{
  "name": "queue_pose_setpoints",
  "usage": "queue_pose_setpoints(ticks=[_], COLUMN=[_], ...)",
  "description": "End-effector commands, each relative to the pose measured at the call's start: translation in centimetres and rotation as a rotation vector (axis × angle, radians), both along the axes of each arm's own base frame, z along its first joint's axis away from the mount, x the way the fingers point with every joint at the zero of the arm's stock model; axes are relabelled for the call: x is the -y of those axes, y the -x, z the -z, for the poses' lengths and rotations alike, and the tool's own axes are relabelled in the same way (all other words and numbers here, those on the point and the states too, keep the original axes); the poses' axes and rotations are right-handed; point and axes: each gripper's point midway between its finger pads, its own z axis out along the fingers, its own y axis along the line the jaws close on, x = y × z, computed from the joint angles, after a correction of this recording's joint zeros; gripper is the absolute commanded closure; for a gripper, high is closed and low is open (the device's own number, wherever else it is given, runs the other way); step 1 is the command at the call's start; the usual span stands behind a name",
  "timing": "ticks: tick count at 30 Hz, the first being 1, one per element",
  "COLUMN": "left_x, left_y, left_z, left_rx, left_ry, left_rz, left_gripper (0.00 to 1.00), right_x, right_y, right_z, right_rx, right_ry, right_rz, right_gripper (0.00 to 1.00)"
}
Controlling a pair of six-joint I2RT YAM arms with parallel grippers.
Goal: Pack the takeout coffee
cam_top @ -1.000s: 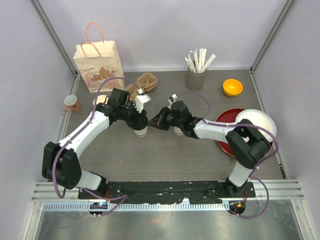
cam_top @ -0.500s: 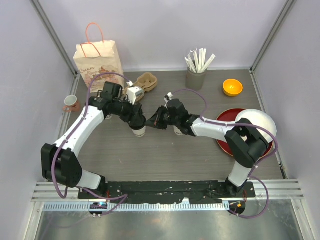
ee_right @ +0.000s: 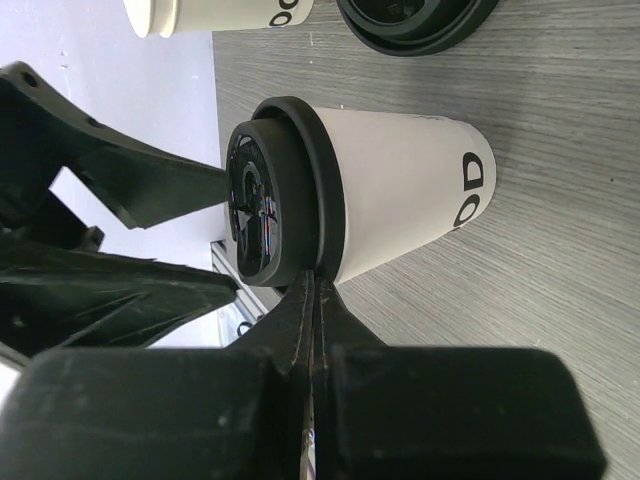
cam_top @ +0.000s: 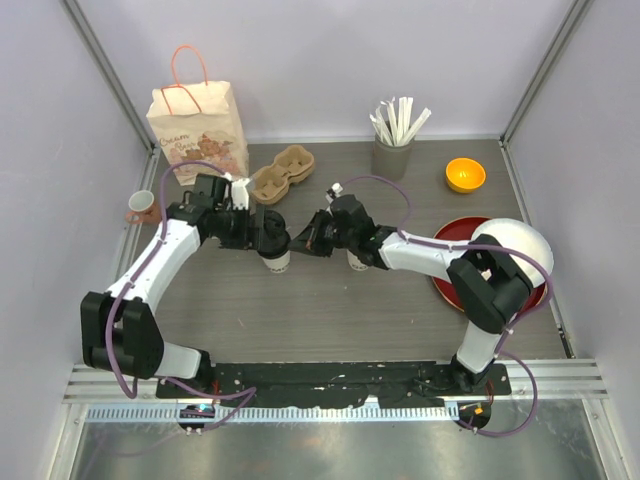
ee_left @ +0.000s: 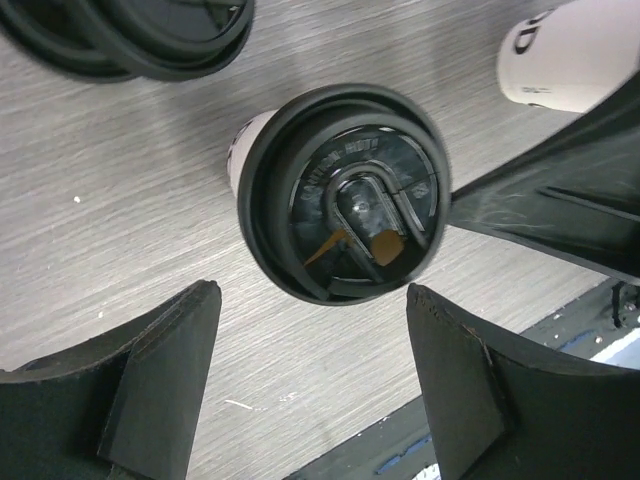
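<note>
Overhead, the takeout coffee (cam_top: 279, 263) stands upright on the grey table (cam_top: 330, 320), left of centre, between the two arms. The left gripper (cam_top: 270, 240) hangs right above it, and the right gripper (cam_top: 303, 243) comes in from the cup's right side. A second cream cup (cam_top: 357, 262) stands just under the right arm. At the back are a paper bag (cam_top: 198, 130), a brown cup carrier (cam_top: 283, 170) and a grey holder of sticks (cam_top: 393, 145). A pinkish mug (cam_top: 140, 207) sits at the left edge.

From the left wrist, the takeout coffee (ee_left: 340, 205) is seen from above with its black lid (ee_left: 300, 150) seated. The left gripper (ee_left: 310, 292) is released: its fingers (ee_left: 160, 385) stand wide apart, clear of the lid on both sides. A stack of black lids (ee_left: 140, 35) lies at the upper left, and another cup (ee_left: 575, 55) at the upper right.

From the right wrist, the takeout coffee (ee_right: 400, 200) fills the middle. The right gripper (ee_right: 313, 285) is clenched, its fingers pressed flat together, and their tip touches the cup just beneath the lid's rim. The left arm's spread fingers (ee_right: 120, 180) show beyond the lid.
</note>
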Motion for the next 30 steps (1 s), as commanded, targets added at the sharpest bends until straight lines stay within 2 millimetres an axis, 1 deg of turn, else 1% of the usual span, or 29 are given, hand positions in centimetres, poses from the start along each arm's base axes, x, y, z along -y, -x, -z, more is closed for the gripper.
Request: queue_pose_setpoints(ticks=[1,3,4,5,6,7,9,10,13,14,15,17,18,19,20,23,24,26,27,29,30], left_x=[-1.0,-1.2,-1.3,-1.2,-0.9,-0.7,-0.5,-0.6,-0.7,-0.7,-0.6,-0.2,-0.1,0.0,0.1,0.1,0.2,0.1,0.1,0.1,0.3], left_y=[-1.5,-2.0,-1.8,-2.1,-1.9,-1.6,-1.3,-1.0,-0.7,-0.7,-0.6,-0.8,-0.9,-1.1,-1.1,-1.2,-1.2,-0.9,-0.8,-0.5,-0.5], left_z=[0.6,1.0,1.5,1.5,1.8,2.3,2.6,3.2,3.5,3.3,3.1,1.9,1.4,0.6,0.2,-0.9,-1.3,-1.5,-1.9,-2.0,-2.4], left_rx=[0.031,0.051,0.042,0.055,0.044,0.026,0.017,-0.001,-0.011,-0.010,-0.011,-0.002,0.005,0.010,0.010,0.004,0.004,-0.016,-0.018,-0.045,-0.046], left_ry=[-0.022,-0.031,-0.031,-0.023,-0.010,-0.001,0.012,0.005,0.001,0.002,0.008,0.026,0.028,0.035,0.047,0.067,0.078,0.083,0.091,0.104,0.117], left_rz=[-0.134,-0.147,-0.149,-0.149,-0.143,-0.143,-0.137,-0.140,-0.137,-0.131,-0.125,-0.107,-0.100,-0.098,-0.094,-0.099,-0.101,-0.109,-0.110,-0.125,-0.125], left_gripper=[0.20,0.20,0.20,0.20,0.21,0.21,0.23,0.24,0.24,0.25,0.25,0.25,0.25,0.25,0.25,0.26,0.26,0.27,0.27,0.25,0.24], right_x=[0.8,0.8,0.7,0.8,0.8,0.9,1.0,1.0,0.8,0.8,0.6,0.6,0.4,0.3,0.4,0.1,0.2,0.5,0.6,0.8,0.7], right_y=[0.5,0.6,0.6,0.6,0.5,0.5,0.4,0.5,0.2,0.3,0.1,0.0,-0.3,-0.3,-0.2,-0.3,-0.2,-0.1,0.1,0.1,-0.1], right_z=[3.6,4.0,4.0,4.2,4.3,4.4,4.5,4.6,3.9,3.7,3.0,2.1,1.2,0.8,0.5,-1.3,-1.6,-2.0,-1.8,-2.0,-2.2], right_rx=[-0.054,-0.057,-0.057,-0.059,-0.060,-0.063,-0.063,-0.063,-0.044,-0.040,-0.027,-0.003,0.014,0.031,0.027,0.060,0.066,0.071,0.070,0.074,0.080], right_ry=[0.120,0.130,0.132,0.141,0.143,0.145,0.151,0.153,0.146,0.144,0.136,0.144,0.135,0.139,0.147,0.135,0.134,0.130,0.137,0.134,0.131], right_rz=[-0.008,-0.014,-0.013,-0.013,-0.010,-0.008,-0.004,-0.002,-0.007,-0.011,-0.015,-0.025,-0.028,-0.040,-0.050,-0.070,-0.071,-0.068,-0.063,-0.060,-0.059], right_gripper=[0.98,0.98,0.97,0.96,0.95,0.92,0.87,0.81,0.77,0.74,0.73,0.69,0.68,0.67,0.66,0.61,0.57,0.51,0.47,0.24,0.24])
